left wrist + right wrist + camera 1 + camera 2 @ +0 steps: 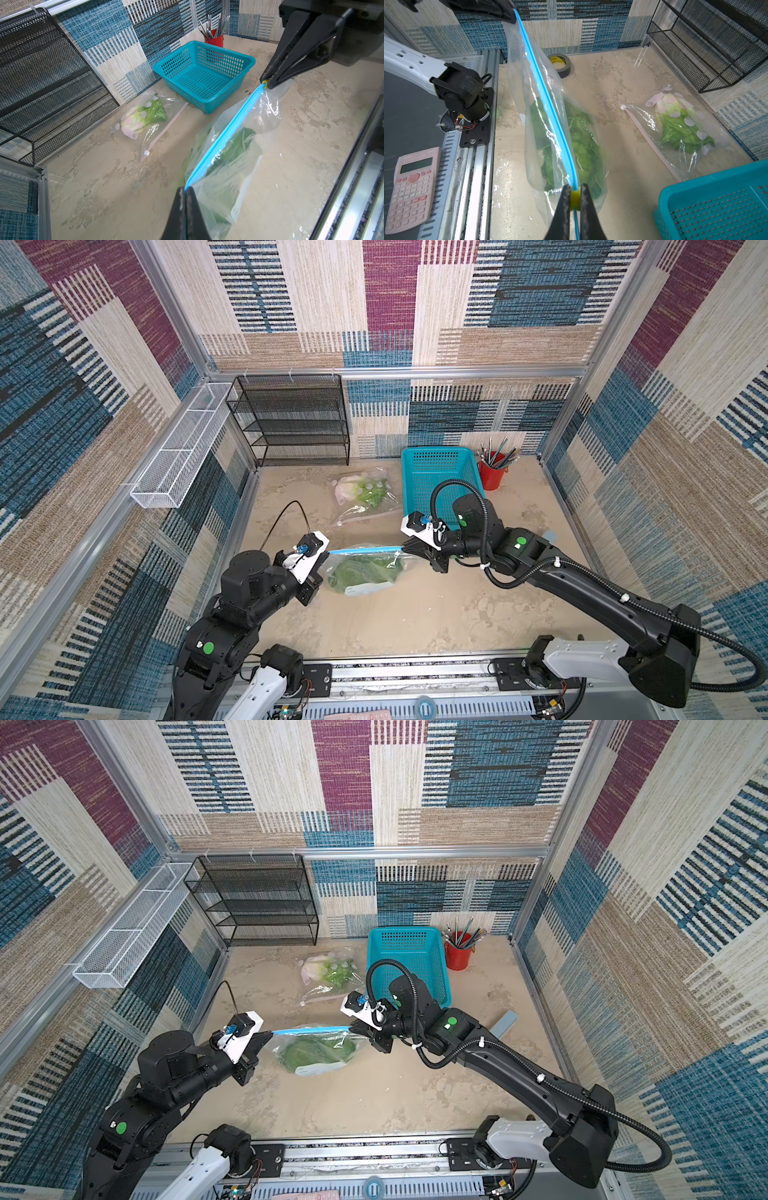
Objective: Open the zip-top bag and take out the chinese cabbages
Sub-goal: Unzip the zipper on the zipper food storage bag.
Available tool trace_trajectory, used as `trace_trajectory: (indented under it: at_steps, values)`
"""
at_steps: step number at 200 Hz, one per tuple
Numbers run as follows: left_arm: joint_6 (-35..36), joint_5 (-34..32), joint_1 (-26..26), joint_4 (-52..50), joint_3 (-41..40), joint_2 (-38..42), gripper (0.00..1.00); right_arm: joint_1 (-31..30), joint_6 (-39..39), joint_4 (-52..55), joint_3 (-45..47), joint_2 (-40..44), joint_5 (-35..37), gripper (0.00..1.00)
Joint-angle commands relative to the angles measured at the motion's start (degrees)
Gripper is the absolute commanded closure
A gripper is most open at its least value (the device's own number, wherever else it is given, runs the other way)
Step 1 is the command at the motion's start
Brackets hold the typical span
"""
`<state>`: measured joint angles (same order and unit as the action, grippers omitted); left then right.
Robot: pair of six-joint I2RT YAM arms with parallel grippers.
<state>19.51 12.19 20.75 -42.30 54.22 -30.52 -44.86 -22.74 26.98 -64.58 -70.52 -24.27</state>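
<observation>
Opening step under way: left hand (184,189) pinched shut on the blue strip (224,133) of the zip-top bag (365,572), right hand (574,188) clamped on its yellow slider (574,197), chinese cabbages (583,149) inside, at the middle of the surface (415,622); next, likely running the slider along against that anchor.

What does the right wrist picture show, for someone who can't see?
The right gripper pinches the yellow slider of a clear zip-top bag holding green cabbages; the left gripper grips its far end. Nearby: another bagged cabbage and a teal basket.
</observation>
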Motion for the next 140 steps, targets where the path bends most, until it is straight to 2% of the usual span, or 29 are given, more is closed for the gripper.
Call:
trace_trajectory:
  at_steps: [1, 140]
  values:
    - [1.06, -4.62, -0.25, -0.53, 0.54, 0.29, 1.00, 0.43, 0.87, 3.55, 0.66, 0.98, 4.67, 1.00]
    - [2.29, -6.21, -0.46, -1.40, -0.43, 1.26, 1.00, 0.73, 3.23, 9.33, 1.10, 5.73, 8.02, 1.00]
